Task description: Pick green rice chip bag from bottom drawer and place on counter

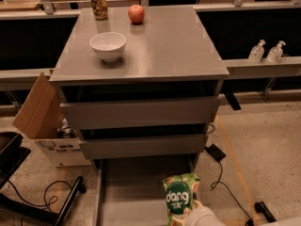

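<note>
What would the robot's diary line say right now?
gripper: at bag's lower right | green rice chip bag: upright over bottom drawer | counter: bag not there yet

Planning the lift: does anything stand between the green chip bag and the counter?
The gripper is at the green rice chip bag in the bottom drawer. The two upper drawers lie between the bag and the counter above. A bowl stands near the counter's front edge.
</note>
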Robot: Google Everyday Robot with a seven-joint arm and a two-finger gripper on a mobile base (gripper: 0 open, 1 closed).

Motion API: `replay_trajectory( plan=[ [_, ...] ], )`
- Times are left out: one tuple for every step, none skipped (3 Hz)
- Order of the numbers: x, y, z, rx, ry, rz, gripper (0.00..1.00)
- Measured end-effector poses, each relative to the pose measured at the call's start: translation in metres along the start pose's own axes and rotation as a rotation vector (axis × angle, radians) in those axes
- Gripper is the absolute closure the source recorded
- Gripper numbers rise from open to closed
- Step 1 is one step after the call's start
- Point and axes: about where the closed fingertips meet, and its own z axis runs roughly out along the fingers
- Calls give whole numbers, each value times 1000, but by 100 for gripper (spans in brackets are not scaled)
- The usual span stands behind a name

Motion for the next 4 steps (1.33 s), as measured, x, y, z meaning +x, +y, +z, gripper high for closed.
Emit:
replay_trajectory(
  plan=[
    [-24, -26, -31, 29, 32, 19, 100],
    [-55, -52, -62, 48, 43, 0, 100],
    [-118, -93, -99, 154, -57, -27, 100],
    [-190, -134, -140, 273, -177, 21, 100]
  ],
)
